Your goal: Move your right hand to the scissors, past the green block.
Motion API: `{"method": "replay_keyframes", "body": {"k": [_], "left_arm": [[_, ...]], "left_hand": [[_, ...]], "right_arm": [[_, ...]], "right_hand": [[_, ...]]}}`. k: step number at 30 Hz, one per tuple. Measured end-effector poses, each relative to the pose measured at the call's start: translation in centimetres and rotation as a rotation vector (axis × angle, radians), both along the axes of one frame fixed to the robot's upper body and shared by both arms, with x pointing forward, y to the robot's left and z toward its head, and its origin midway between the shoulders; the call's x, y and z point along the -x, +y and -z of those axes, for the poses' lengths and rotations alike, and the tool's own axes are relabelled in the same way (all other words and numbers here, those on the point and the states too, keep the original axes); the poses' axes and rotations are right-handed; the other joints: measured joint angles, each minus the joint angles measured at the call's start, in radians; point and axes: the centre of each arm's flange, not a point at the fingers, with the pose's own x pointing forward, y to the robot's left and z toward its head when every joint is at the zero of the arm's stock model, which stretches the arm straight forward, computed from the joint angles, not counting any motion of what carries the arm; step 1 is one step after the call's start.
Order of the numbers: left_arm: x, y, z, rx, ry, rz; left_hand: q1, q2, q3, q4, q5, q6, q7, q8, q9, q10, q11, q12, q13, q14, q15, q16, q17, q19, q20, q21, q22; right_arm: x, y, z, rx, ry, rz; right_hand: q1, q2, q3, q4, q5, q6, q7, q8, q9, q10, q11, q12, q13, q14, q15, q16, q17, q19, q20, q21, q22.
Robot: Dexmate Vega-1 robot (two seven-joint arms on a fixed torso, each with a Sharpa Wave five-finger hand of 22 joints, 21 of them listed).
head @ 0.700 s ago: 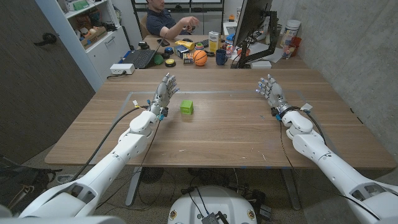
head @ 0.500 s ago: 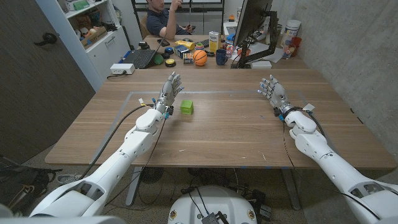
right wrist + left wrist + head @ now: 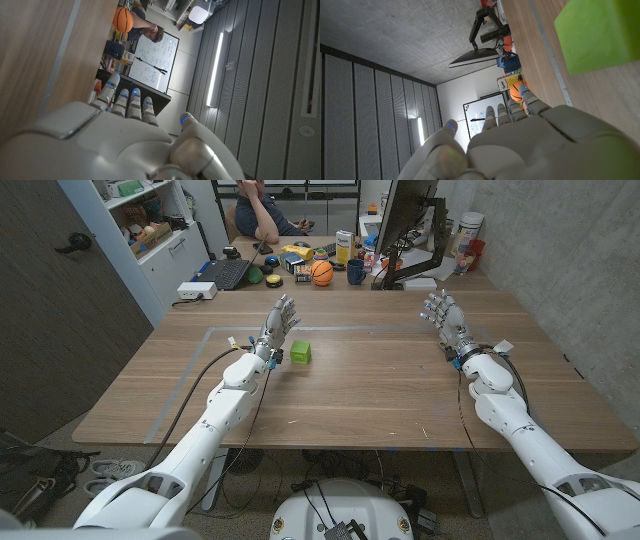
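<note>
the right hand (image 3: pixel 446 321) is held above the far right part of the wooden table (image 3: pixel 360 385), fingers spread and reaching away from the robot, with nothing in its grasp and nothing touching it. in the right wrist view the same hand (image 3: pixel 125 135) shows its pale palm and straight fingers (image 3: pixel 134 102), released and free of any load.

the left hand (image 3: pixel 277 325) is also released, fingers apart and pointing away, holding nothing. it sits just beside the green block (image 3: pixel 300 352), on the block's left, and whether they touch cannot be told. in the left wrist view the block (image 3: pixel 600 35) is a bright lime cube with flat faces and clean edges, sitting on the wood just past the left hand (image 3: pixel 530 145).

the block stands left of the table's middle, well apart from the right hand. an orange ball (image 3: pixel 321 272) lies among clutter on the desk behind the table, and a person (image 3: pixel 262 208) sits beyond it.
</note>
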Motion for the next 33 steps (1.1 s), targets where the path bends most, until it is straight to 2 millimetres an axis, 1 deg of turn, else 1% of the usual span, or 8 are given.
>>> {"method": "replay_keyframes", "body": {"k": [10, 13, 16, 20, 23, 27, 28, 33], "left_arm": [[0.1, 0.5, 0.4, 0.008, -0.004, -0.002], [0.2, 0.6, 0.4, 0.015, -0.006, -0.003], [0.3, 0.7, 0.5, 0.013, -0.008, -0.004], [0.4, 0.7, 0.4, 0.018, -0.013, -0.004], [0.6, 0.7, 0.4, 0.015, -0.015, -0.005], [0.7, 0.9, 0.4, 0.025, -0.018, -0.007], [0.7, 0.8, 0.4, 0.015, -0.018, -0.007], [0.8, 0.8, 0.5, 0.015, -0.018, -0.009]], "left_hand": [[0.0, 0.0, 0.0, 0.0, 0.004, 0.0, 0.0, 0.0, 0.0, 0.0, 0.0, 0.0, 0.0, 0.0, 0.0, 0.0, 0.0, 0.0, 0.0, 0.0, 0.0], [0.0, 0.0, 0.0, 0.0, 0.004, 0.0, 0.0, 0.0, 0.0, 0.0, 0.0, 0.0, 0.0, 0.0, 0.0, 0.0, 0.0, 0.0, 0.0, 0.0, 0.0], [0.0, 0.0, 0.0, 0.0, 0.004, 0.0, 0.0, 0.0, 0.0, 0.0, 0.0, 0.0, 0.0, 0.0, 0.0, 0.0, 0.0, 0.004, 0.004, -0.005, 0.0], [0.0, 0.0, 0.0, 0.0, 0.004, 0.0, 0.0, 0.0, 0.0, 0.0, 0.0, 0.0, 0.0, 0.0, 0.0, 0.0, 0.0, 0.004, 0.004, -0.005, 0.0], [0.0, 0.0, -0.003, 0.003, 0.004, 0.0, 0.0, 0.0, 0.0, 0.0, 0.0, 0.0, 0.0, 0.0, 0.0, 0.0, 0.0, 0.004, 0.004, -0.005, 0.0], [0.0, 0.0, -0.003, 0.003, 0.004, 0.0, 0.0, 0.0, 0.0, 0.0, 0.0, 0.0, 0.0, 0.0, 0.0, 0.0, 0.0, 0.009, -0.002, -0.005, 0.0], [0.0, 0.0, -0.003, 0.003, 0.004, 0.0, 0.0, 0.0, 0.0, 0.0, 0.0, 0.0, 0.0, 0.0, 0.0, 0.0, 0.0, 0.009, -0.001, -0.005, 0.0], [0.0, 0.0, -0.007, -0.001, 0.004, 0.0, 0.0, 0.0, 0.0, 0.0, 0.0, 0.0, 0.0, 0.0, 0.0, 0.0, 0.0, 0.009, -0.002, -0.005, 0.0]], "right_arm": [[1.5, 0.0, -2.5, 0.049, -0.141, 0.105], [1.9, 0.1, -3.1, 0.072, -0.172, 0.144], [2.4, 0.1, -4.0, 0.101, -0.202, 0.19], [2.9, 0.0, -4.6, 0.139, -0.224, 0.256], [3.6, -0.1, -5.3, 0.179, -0.246, 0.321], [3.1, -0.4, -5.0, 0.213, -0.227, 0.411], [4.6, -0.4, -6.0, 0.238, -0.269, 0.435], [5.4, -0.6, -6.4, 0.286, -0.281, 0.538]], "right_hand": [[0.012, -0.028, -0.015, -0.015, 0.0, 0.005, -0.012, 0.0, 0.0, -0.003, -0.014, 0.0, 0.0, 0.0, -0.008, -0.007, 0.0, 0.0, 0.0, -0.018, -0.001], [0.017, -0.057, -0.032, -0.026, 0.0, 0.013, -0.027, 0.0, 0.0, 0.0, -0.018, 0.0, 0.0, 0.005, -0.013, -0.015, 0.0, 0.011, 0.026, -0.029, -0.003], [0.026, -0.085, -0.045, -0.039, 0.0, 0.025, -0.047, 0.006, 0.0, 0.002, -0.024, 0.0, 0.0, 0.008, -0.015, -0.02, 0.0, 0.031, 0.067, -0.036, -0.003], [0.033, -0.102, -0.055, -0.049, 0.0, 0.043, -0.068, 0.008, 0.0, 0.004, -0.036, 0.0, 0.0, 0.012, -0.018, -0.024, 0.0, 0.048, 0.105, -0.045, -0.003], [0.037, -0.106, -0.059, -0.053, 0.0, 0.043, -0.075, 0.008, 0.0, 0.005, -0.042, 0.0, 0.0, 0.015, -0.015, -0.024, 0.0, 0.052, 0.116, -0.055, -0.003], [0.036, -0.114, -0.064, -0.057, 0.0, 0.041, -0.084, 0.008, 0.0, 0.0, -0.047, 0.0, 0.0, 0.015, -0.015, -0.028, 0.0, 0.05, 0.118, -0.061, -0.003], [0.039, -0.116, -0.067, -0.054, 0.0, 0.041, -0.084, 0.008, 0.0, -0.002, -0.049, 0.0, 0.0, 0.015, -0.015, -0.028, 0.0, 0.05, 0.126, -0.062, -0.003], [0.041, -0.123, -0.072, -0.057, 0.0, 0.036, -0.097, 0.008, 0.0, -0.009, -0.055, 0.0, 0.0, 0.02, -0.009, -0.032, 0.0, 0.048, 0.131, -0.074, -0.003]]}}
